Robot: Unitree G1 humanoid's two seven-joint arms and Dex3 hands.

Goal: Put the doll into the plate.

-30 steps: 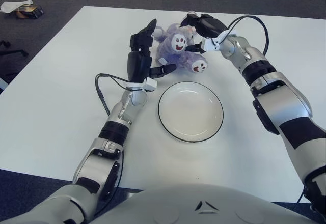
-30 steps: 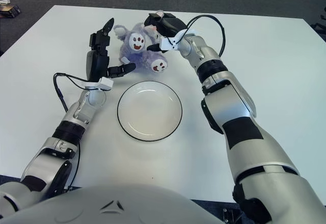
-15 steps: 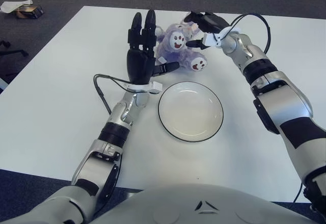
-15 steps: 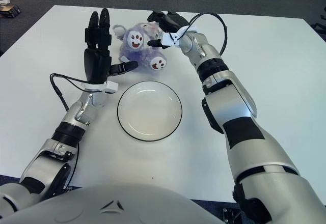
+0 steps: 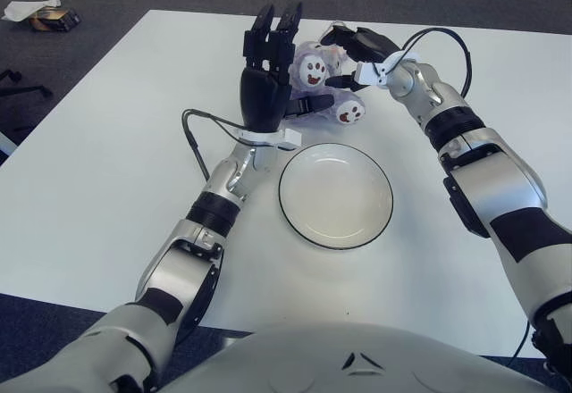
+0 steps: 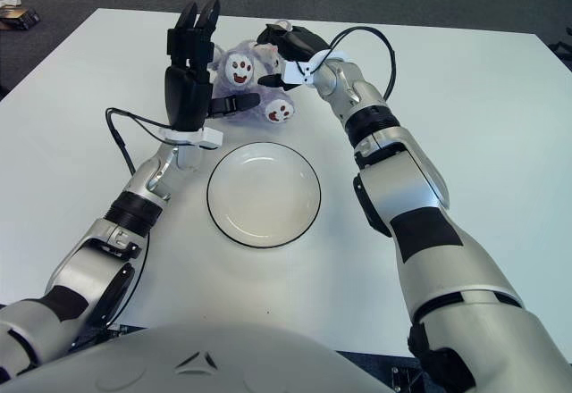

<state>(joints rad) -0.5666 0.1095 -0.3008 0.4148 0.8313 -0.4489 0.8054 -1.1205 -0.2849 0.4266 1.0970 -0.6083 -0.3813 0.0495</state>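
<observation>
Small purple plush doll (image 5: 318, 85) lying on the white table (image 5: 98, 170) just beyond the empty black-rimmed white plate (image 5: 335, 195), left hand (image 5: 268, 80) pressed to its left side with fingers extended, gripping nothing, right hand (image 5: 357, 49) cupped over its far right side, grasp state unclear.

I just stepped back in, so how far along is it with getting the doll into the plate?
Early. The doll lies on the table behind the plate, which holds nothing. The left hand, fingers spread, is against its left side; the right hand reaches over its top. Gripping, lifting and placing remain.
</observation>
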